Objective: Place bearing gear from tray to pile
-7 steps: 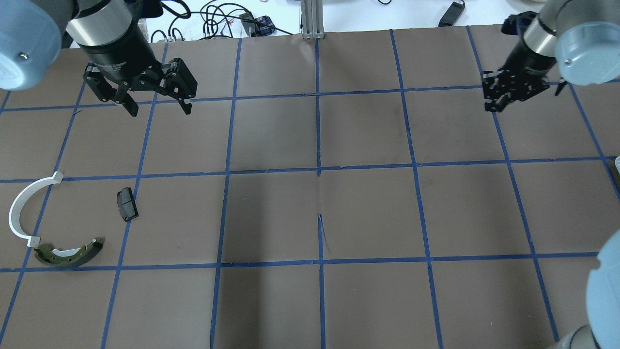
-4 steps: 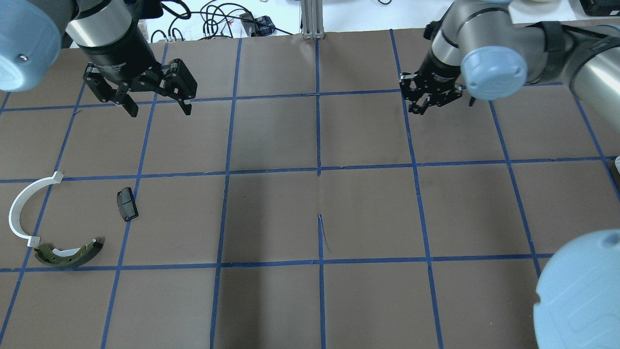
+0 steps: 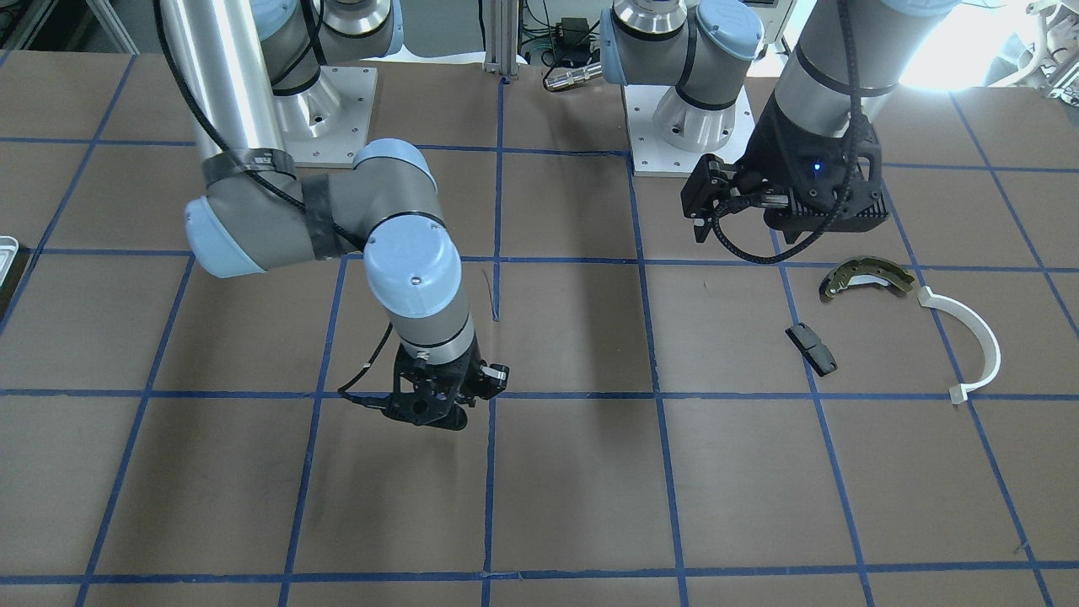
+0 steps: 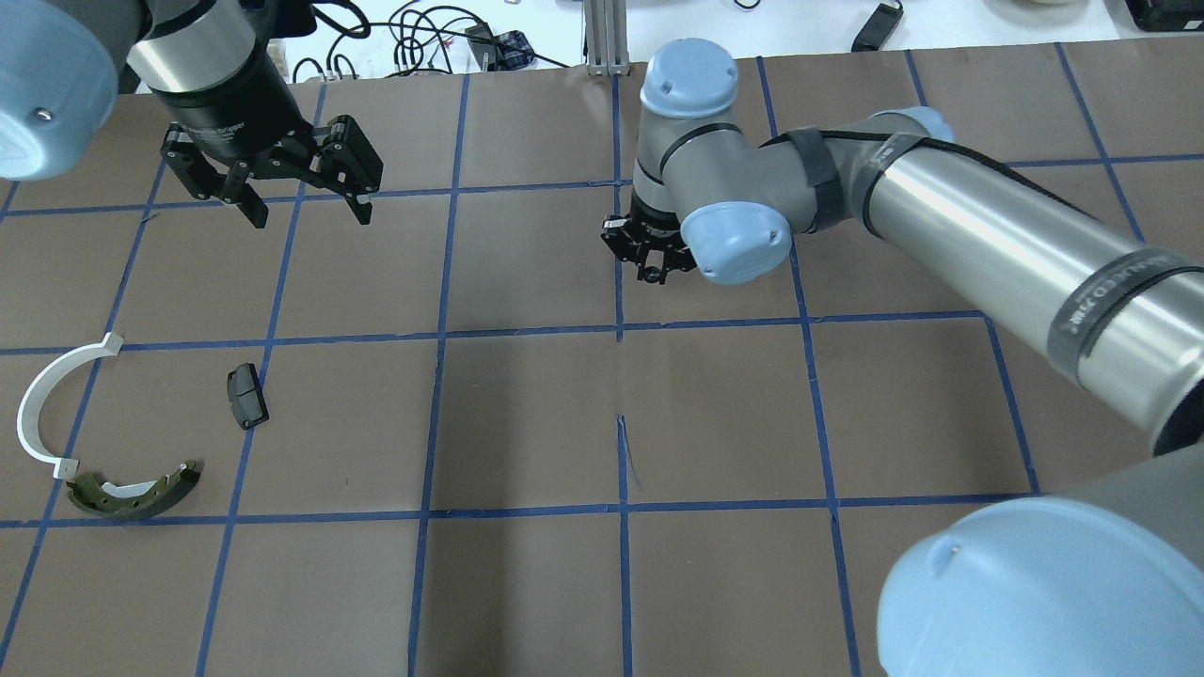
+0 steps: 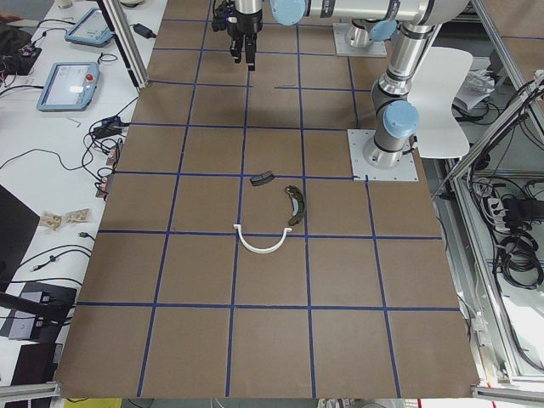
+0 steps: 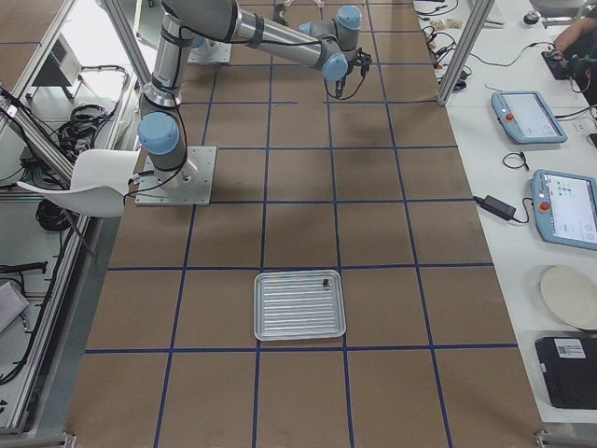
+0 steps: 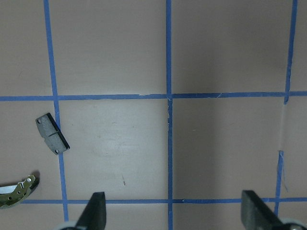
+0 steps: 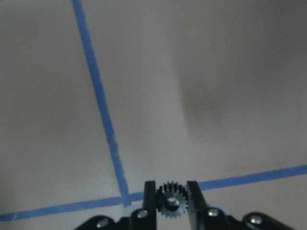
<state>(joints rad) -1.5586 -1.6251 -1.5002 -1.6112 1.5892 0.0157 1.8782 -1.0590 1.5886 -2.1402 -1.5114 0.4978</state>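
Brown paper marked off by blue tape lines covers your table (image 4: pixel 527 423), and both arms hang above it. Look to the right gripper (image 4: pixel 654 263) first: in its wrist view you see the two fingers (image 8: pixel 149 197) pinched narrowly on the bearing gear (image 8: pixel 171 205), a small black toothed wheel with a pale hub, held between the pads above a crossing of tape lines. From overhead that gripper sits near the table's centre line, on the far side from the robot's base, with the right arm stretched across towards the middle.

Your left gripper (image 4: pixel 308 214) is spread wide with nothing between its fingers (image 7: pixel 96 213); it hovers off the surface on the robot's left.

You find the pile (image 5: pixel 295 204) on the left side, well apart from the gear. It is made up of an olive brake shoe (image 4: pixel 132 491), a white plastic arc (image 4: pixel 36 400) whose lower end lies just beside the shoe, and a black block (image 4: pixel 246 396) lying apart from both.

Your tray (image 6: pixel 298 336) rests flat at the table's right end, far from both grippers. One small dark part (image 6: pixel 326 280) lies in it near a corner, too small to identify.
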